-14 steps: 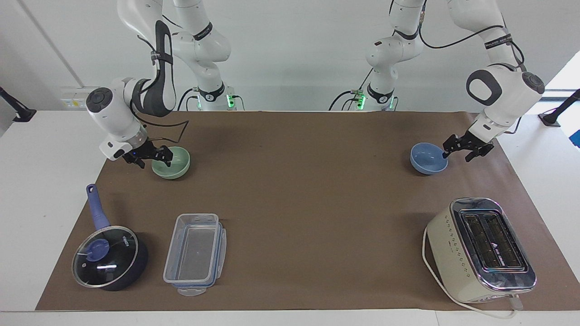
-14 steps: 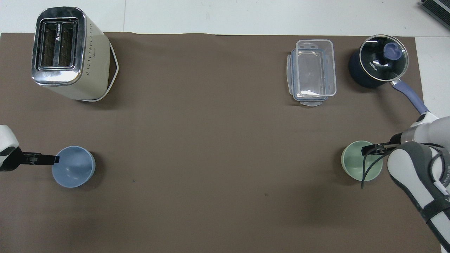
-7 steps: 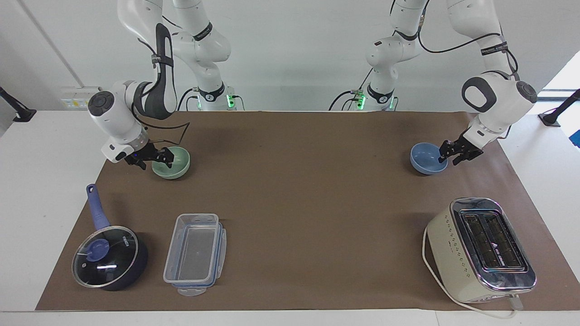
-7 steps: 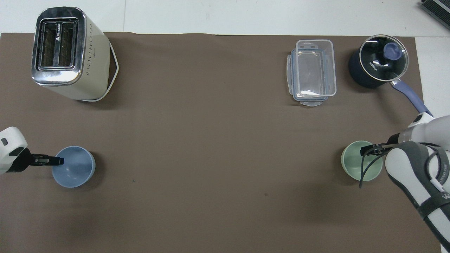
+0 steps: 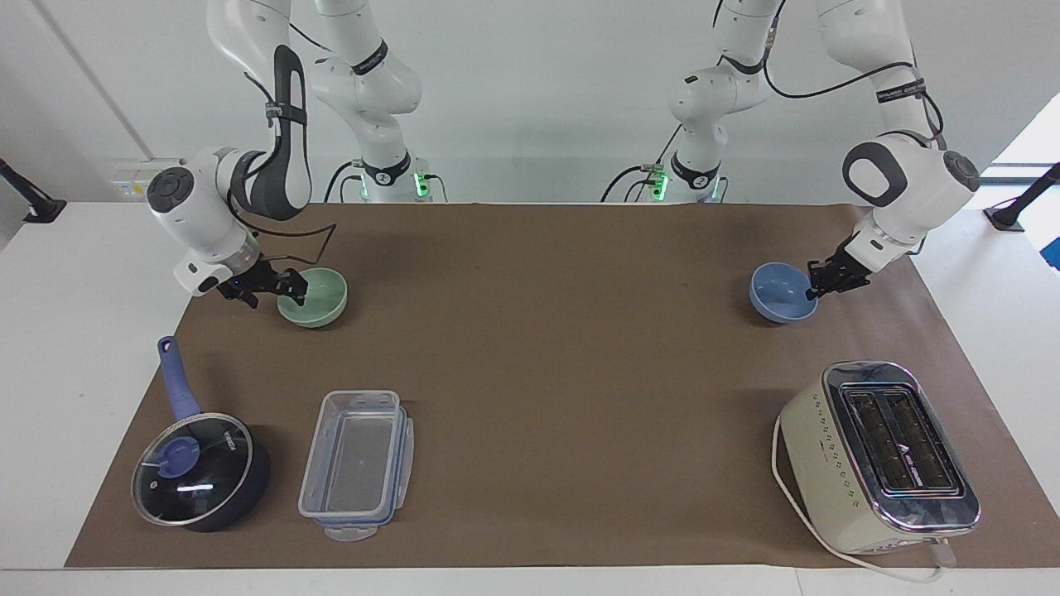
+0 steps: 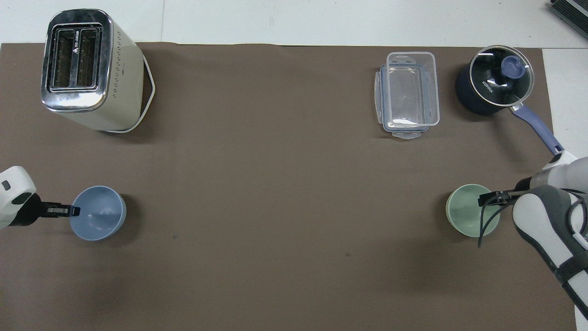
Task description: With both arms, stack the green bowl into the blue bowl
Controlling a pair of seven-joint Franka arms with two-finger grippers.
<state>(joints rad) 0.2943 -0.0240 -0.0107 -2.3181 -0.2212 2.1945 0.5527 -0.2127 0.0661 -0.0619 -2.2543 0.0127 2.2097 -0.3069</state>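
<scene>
Pinched blue bowl (image 5: 778, 296) rim with left end effector (image 5: 816, 288), seemingly for moving it. Held right end effector (image 5: 294, 285) spread at green bowl (image 5: 321, 303) rim, probably for gripping next.

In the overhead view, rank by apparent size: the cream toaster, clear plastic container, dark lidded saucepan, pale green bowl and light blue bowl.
1. cream toaster
2. dark lidded saucepan, counting its handle
3. clear plastic container, close to the saucepan
4. pale green bowl and light blue bowl: alike, unranked

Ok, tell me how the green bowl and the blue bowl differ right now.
The green bowl sits at the right arm's end of the table with the open right gripper at its rim; the blue bowl sits at the left arm's end, its rim pinched by the left gripper. Both are small, plain and upright.
</scene>
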